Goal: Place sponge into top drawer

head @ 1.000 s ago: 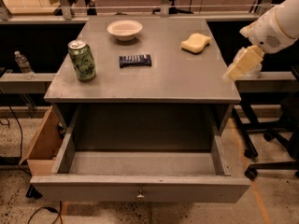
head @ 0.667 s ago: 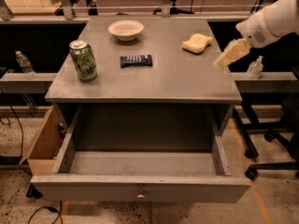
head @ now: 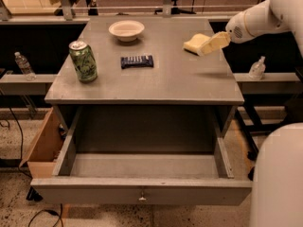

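So far only the top drawer stands pulled open. The sponge lies on the table's far right. The gripper hovers at its right edge; whether it is open cannot be told. Grasping and placing remain.

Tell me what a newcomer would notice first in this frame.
The top drawer, pulled wide open at the front with nothing visible inside. Next, the gripper, coming in from the right, is beside the sponge at the back right of the table. A green can stands at the left.
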### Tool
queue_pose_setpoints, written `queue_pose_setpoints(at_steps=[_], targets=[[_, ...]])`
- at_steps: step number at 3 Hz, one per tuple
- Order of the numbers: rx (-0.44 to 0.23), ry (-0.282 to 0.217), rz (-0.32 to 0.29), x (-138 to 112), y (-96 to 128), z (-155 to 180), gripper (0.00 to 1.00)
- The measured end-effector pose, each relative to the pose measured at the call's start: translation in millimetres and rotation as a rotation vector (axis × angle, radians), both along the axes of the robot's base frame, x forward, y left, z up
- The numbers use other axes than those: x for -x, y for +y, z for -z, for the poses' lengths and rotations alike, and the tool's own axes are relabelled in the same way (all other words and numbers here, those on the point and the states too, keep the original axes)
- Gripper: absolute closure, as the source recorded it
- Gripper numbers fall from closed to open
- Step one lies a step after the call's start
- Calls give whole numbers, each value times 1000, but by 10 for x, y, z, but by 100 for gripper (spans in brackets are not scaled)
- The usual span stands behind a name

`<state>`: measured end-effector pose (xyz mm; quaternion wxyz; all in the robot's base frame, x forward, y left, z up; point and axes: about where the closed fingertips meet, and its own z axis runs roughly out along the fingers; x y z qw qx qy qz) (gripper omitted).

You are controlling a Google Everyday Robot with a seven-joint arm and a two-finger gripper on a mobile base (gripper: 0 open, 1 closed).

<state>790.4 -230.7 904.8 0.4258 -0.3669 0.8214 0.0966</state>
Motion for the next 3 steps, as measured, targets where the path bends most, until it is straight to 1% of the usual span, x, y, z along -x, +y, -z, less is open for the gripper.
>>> queue_pose_setpoints(at_steps=[1, 2, 3], targets=[[-54, 15, 41, -262, 107, 126, 0], [-69, 52, 91, -498, 187, 334, 0], [-63, 80, 107, -598, 243, 477, 0]])
